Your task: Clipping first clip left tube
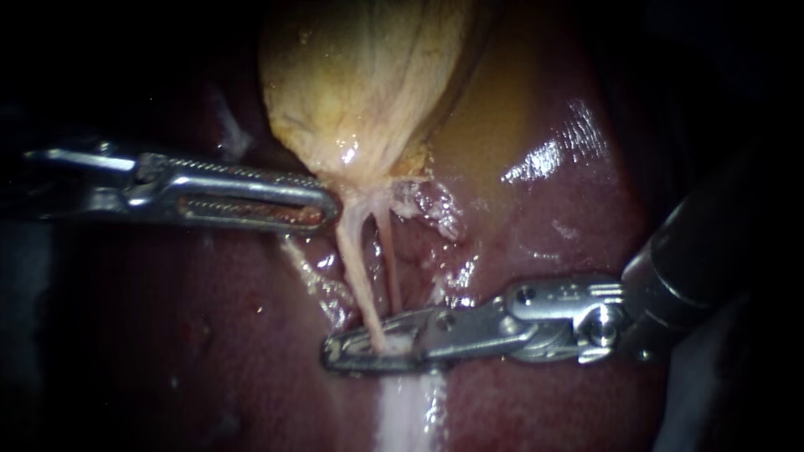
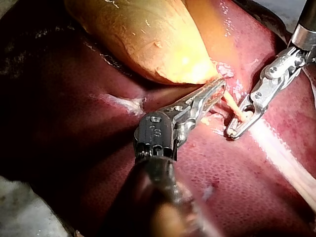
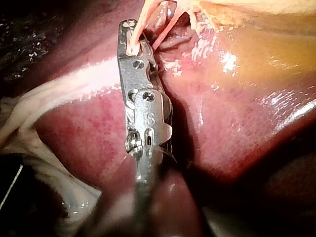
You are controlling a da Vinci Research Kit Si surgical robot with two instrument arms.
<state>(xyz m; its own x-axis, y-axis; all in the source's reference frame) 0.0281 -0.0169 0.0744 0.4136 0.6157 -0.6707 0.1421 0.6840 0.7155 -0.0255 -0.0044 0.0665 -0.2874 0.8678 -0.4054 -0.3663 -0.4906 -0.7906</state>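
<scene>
From the yellow gallbladder (image 1: 368, 75) two tubes run down: the pale, thicker left tube (image 1: 353, 259) and the thin reddish right tube (image 1: 389, 251). My right instrument (image 1: 328, 353) lies across the low end of the left tube, both jaws pressing on it with their tips nearly together. The right wrist view shows that tube (image 3: 143, 19) entering these jaws (image 3: 127, 23). My left instrument (image 1: 333, 205) holds the gallbladder's neck, jaws shut on the tissue beside the tubes' top. In the left wrist view its jaws (image 2: 220, 85) sit under the gallbladder (image 2: 148, 34), my right instrument (image 2: 231, 133) just beyond.
Dark red, wet liver (image 1: 544, 234) lies behind the tubes and to either side. A white band of tissue (image 1: 410, 410) runs down the liver below my right instrument's jaws. Frayed pale tissue (image 1: 431, 205) hangs beside the gallbladder's neck.
</scene>
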